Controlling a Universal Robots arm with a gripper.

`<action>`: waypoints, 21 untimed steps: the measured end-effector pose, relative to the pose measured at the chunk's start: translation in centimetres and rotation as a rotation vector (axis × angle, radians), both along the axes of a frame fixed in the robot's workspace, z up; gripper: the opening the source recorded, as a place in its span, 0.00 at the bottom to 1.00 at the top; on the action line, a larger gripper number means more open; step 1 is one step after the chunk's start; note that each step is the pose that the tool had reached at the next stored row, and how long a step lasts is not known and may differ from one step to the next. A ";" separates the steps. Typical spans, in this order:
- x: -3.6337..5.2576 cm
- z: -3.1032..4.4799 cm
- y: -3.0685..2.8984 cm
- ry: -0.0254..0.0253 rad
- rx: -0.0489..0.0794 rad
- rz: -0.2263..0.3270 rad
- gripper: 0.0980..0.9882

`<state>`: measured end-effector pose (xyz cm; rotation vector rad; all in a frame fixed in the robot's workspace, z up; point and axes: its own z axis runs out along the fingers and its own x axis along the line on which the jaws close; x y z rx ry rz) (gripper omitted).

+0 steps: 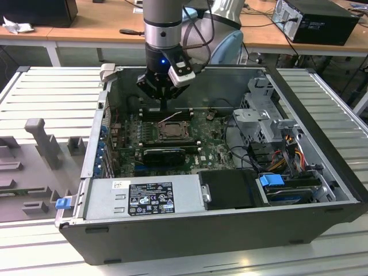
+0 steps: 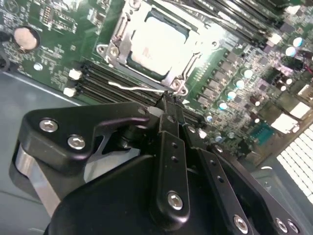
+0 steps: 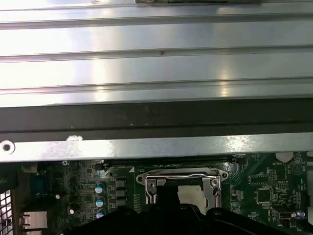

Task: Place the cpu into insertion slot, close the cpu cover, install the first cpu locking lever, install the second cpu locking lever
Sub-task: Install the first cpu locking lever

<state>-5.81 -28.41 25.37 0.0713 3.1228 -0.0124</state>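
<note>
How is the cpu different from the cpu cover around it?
The cpu is a solid pale square; the cpu cover is a silvery frame with a hole in its middle. The cpu sits in the middle; the cpu cover lies round its edges and is wider. The cpu's top is plain; the cpu cover has tabs and cut-outs. Both are square, lie flat and sit on the green board.

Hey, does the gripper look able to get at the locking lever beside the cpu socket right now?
Probably yes: the gripper hangs right at the end of the locking lever beside the insertion slot, with nothing between them and the case open above.
</note>
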 end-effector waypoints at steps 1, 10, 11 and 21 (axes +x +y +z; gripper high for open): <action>0.19 -0.02 0.00 -0.0001 0.000 0.000 0.01; 1.81 -0.21 -0.10 -0.0001 0.060 0.000 0.01; 1.81 -0.32 -0.10 -0.0005 0.062 0.001 0.01; 1.98 -2.14 -0.03 -0.0013 0.094 0.049 0.01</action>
